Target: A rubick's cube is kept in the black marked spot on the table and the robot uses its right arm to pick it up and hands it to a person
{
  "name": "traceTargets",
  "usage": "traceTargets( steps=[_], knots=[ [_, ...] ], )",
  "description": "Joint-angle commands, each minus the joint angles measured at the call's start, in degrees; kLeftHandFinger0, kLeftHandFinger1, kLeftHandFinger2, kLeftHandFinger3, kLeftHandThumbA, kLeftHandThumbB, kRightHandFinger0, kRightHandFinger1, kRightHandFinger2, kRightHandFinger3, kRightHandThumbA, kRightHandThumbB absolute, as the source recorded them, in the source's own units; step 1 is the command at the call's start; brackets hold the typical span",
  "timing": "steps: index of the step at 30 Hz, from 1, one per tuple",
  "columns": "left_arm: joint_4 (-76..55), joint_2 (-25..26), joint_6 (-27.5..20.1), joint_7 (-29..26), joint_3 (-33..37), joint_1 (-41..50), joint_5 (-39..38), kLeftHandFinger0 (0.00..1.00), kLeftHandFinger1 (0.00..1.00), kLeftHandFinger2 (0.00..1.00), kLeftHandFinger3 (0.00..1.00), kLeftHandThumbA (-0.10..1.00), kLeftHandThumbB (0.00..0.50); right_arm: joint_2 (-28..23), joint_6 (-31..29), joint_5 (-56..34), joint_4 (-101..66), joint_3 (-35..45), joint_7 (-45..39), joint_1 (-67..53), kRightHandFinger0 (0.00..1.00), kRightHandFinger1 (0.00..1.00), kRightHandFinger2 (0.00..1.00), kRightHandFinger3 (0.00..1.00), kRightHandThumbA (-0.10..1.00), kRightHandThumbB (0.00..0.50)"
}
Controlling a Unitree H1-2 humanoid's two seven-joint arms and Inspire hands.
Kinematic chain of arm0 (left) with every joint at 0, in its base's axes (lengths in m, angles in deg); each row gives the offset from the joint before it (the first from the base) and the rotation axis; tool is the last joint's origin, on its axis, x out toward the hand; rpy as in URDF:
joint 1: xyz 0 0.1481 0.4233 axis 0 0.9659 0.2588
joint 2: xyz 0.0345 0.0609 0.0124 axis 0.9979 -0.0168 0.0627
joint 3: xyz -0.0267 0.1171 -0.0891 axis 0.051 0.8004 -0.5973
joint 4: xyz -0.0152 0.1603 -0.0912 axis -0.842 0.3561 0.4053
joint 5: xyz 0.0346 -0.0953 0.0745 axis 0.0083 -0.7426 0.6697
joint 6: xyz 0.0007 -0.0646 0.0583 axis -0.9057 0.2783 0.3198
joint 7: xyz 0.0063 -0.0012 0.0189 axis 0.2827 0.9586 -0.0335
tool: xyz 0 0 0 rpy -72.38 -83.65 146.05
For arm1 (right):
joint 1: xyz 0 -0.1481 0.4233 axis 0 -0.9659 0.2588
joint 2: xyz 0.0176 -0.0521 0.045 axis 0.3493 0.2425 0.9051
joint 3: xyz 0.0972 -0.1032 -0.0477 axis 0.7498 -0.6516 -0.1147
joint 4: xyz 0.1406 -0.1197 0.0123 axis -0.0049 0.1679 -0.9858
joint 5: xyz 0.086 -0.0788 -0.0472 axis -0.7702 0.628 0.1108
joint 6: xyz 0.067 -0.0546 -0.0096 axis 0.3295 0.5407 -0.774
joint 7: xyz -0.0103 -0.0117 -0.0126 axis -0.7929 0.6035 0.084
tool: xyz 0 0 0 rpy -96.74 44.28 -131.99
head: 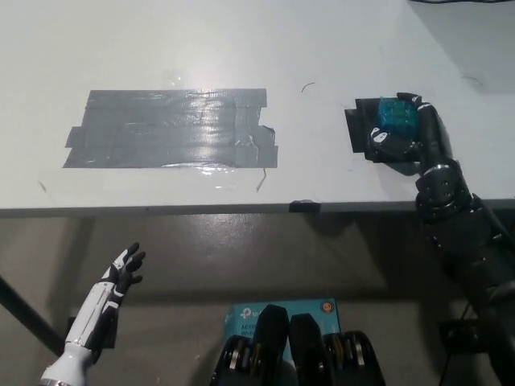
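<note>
Start at seven o'clock in the head view: your white left hand (121, 277) hangs idle below the table edge, well apart from the work, fingers spread and holding nothing. Moving toward ten o'clock, a broad patch of grey tape (173, 129) lies flat on the white table (241, 40), made of overlapping strips with ragged ends and a glossy, slightly wrinkled face that throws back the light; it plays no part here. A small dark clip or tab (304, 206) sits on the near table edge around the centre. At about two o'clock you reach the black marked spot (356, 129), a matte dark square, and on it the Rubik's cube (396, 115), a small blocky thing showing a teal-blue gridded face, hard plastic by the look of it. Your black right hand (402, 133) is wrapped about the cube, fingers clamped on its sides, the jointed black arm running back toward four o'clock. I judge you are in the grasping step, with the cube gripped but seemingly not yet lifted off the mark. The next move calls for a steady straight lift, keeping the squeeze even on those smooth flat faces, then carrying it outward to a person; none shows in view.
</note>
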Motion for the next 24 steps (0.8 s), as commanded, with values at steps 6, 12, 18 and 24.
traceTargets(
  steps=[6,12,18,24],
  knots=[
    [-2.6,0.9,0.8,0.4,-0.3,-1.6,0.6,0.91,1.0,1.0,1.0,1.0,0.239,0.0,11.0,4.1,6.4,-6.3,-2.5,-4.6,0.54,0.58,0.62,0.76,-0.1,0.198],
    [-3.3,0.2,1.6,0.9,0.0,-0.6,-0.2,0.92,1.0,1.0,1.0,0.98,0.247,-1.3,7.1,2.6,4.9,-5.7,-0.3,-6.4,0.41,0.43,0.46,0.62,-0.1,0.198],
    [-4.7,-0.2,2.6,1.5,0.9,2.1,-0.5,0.96,1.0,1.0,1.0,0.97,0.249,-2.1,-0.8,-0.5,-2.0,-1.5,4.5,-10.5,0.01,0.24,0.54,0.41,-0.1,0.223],
    [-5.6,-0.3,3.8,1.6,1.3,3.2,-0.5,0.95,1.0,1.0,1.0,0.95,0.246,-2.2,-1.0,-2.5,-28.2,5.2,5.9,-15.0,0.24,0.47,0.75,0.82,-0.1,0.202]
  ],
)
